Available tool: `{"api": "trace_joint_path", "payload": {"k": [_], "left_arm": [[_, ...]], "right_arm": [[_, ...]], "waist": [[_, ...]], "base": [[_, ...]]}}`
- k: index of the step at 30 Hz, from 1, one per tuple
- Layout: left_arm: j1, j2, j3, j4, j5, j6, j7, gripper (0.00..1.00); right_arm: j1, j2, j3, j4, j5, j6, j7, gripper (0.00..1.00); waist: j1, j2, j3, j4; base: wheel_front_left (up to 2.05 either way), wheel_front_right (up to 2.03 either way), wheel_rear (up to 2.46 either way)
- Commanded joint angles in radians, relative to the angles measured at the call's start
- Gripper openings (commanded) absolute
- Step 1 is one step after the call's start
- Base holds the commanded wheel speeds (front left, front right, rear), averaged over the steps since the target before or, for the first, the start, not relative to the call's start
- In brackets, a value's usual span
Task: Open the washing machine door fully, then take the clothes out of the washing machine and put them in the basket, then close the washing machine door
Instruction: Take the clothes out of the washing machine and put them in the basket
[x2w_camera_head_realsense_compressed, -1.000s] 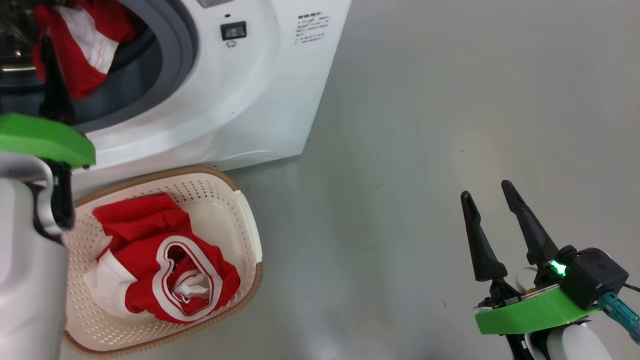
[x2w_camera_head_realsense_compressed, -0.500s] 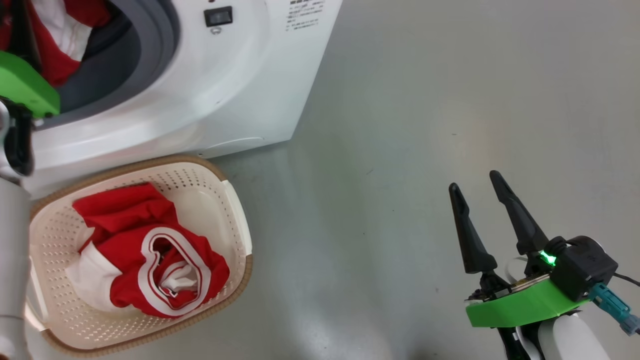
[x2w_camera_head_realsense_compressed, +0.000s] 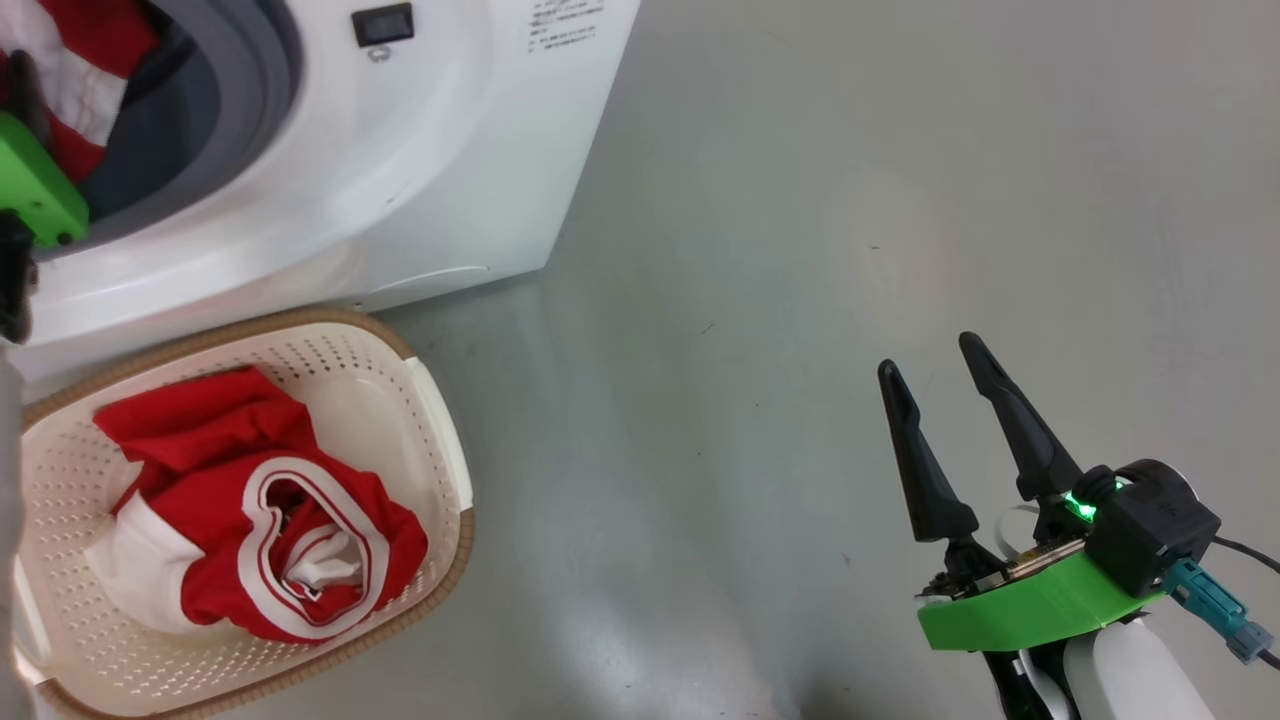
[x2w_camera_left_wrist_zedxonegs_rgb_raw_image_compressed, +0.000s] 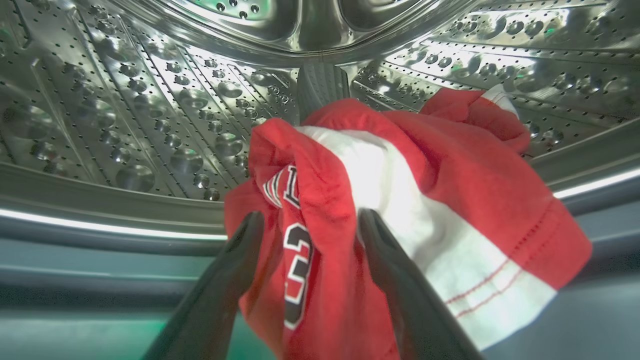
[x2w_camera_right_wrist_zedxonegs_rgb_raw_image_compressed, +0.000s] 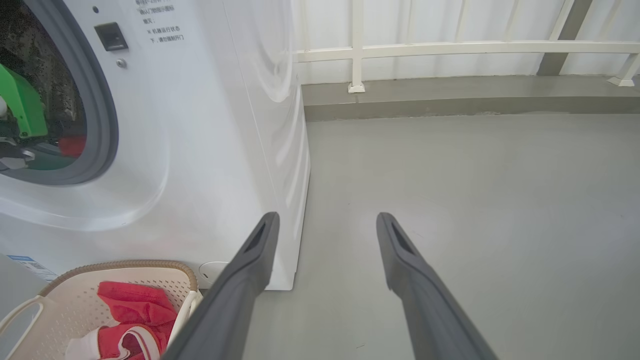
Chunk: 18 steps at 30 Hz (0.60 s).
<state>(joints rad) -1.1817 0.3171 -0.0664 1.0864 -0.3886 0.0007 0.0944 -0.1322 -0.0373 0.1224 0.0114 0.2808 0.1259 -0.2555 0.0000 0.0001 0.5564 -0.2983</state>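
The white washing machine (x2w_camera_head_realsense_compressed: 400, 180) stands at the upper left with its grey ring around the opening; its door is out of view. Inside the steel drum (x2w_camera_left_wrist_zedxonegs_rgb_raw_image_compressed: 150, 100), my left gripper (x2w_camera_left_wrist_zedxonegs_rgb_raw_image_compressed: 310, 225) is open, its two fingers standing either side of a fold of red-and-white clothes (x2w_camera_left_wrist_zedxonegs_rgb_raw_image_compressed: 425, 190). More red-and-white clothes (x2w_camera_head_realsense_compressed: 250, 500) lie in the cream basket (x2w_camera_head_realsense_compressed: 440, 420) on the floor in front of the machine. My right gripper (x2w_camera_head_realsense_compressed: 928, 356) hangs open over bare floor at the lower right, holding nothing, and its fingers (x2w_camera_right_wrist_zedxonegs_rgb_raw_image_compressed: 255, 250) point past the machine's corner.
Grey floor (x2w_camera_head_realsense_compressed: 750, 300) spreads to the right of the machine and basket. In the right wrist view a raised kerb (x2w_camera_right_wrist_zedxonegs_rgb_raw_image_compressed: 450, 95) and a white railing (x2w_camera_right_wrist_zedxonegs_rgb_raw_image_compressed: 450, 47) run along the far wall. A small blue sticker (x2w_camera_right_wrist_zedxonegs_rgb_raw_image_compressed: 30, 262) sits low on the machine's front.
The head camera has turned, so the whole picture has slid left and up. My left arm has gone further into the drum opening. The right gripper stays open.
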Motion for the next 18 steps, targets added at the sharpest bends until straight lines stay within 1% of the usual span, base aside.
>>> {"api": "trace_joint_path", "payload": {"k": [1, 4, 12, 16, 17, 18], "left_arm": [[-0.031, 0.053, 0.010, -0.007, 0.004, 0.006, 0.008, 1.00], [-0.040, 0.051, 0.005, 0.017, -0.001, 0.003, 0.025, 1.00], [-0.058, 0.054, -0.005, 0.067, -0.015, -0.024, 0.068, 1.00], [-0.064, 0.051, -0.015, 0.077, -0.016, -0.040, 0.069, 1.00], [-0.064, 0.051, -0.020, 0.078, -0.015, -0.047, 0.067, 0.00], [-0.064, 0.052, -0.025, 0.079, -0.013, -0.053, 0.066, 0.00]], "right_arm": [[-0.015, -0.013, 0.026, -0.025, -0.003, 0.005, -0.006, 1.00], [-0.016, -0.013, 0.028, -0.023, -0.001, 0.005, -0.006, 1.00], [-0.026, -0.013, 0.037, -0.020, 0.005, 0.005, -0.006, 1.00], [-0.030, -0.013, 0.032, -0.020, 0.007, 0.005, -0.006, 1.00], [-0.030, -0.013, 0.032, -0.020, 0.007, 0.005, -0.006, 1.00], [-0.031, -0.013, 0.032, -0.020, 0.008, 0.005, -0.006, 1.00]], "waist": [[0.0000, -0.0001, 0.005, -0.005], [0.0000, -0.0001, 0.009, -0.008], [0.0000, -0.0001, 0.016, -0.017], [0.0000, -0.0001, 0.020, -0.017], [0.0000, -0.0001, 0.021, -0.016], [0.0000, -0.0001, 0.021, -0.016]], "base": [[0.00, 0.00, 0.00], [0.00, 0.00, 0.00], [0.00, 0.00, 0.00], [0.00, 0.00, 0.00], [0.00, 0.00, 0.00], [0.00, 0.00, 0.00]]}}
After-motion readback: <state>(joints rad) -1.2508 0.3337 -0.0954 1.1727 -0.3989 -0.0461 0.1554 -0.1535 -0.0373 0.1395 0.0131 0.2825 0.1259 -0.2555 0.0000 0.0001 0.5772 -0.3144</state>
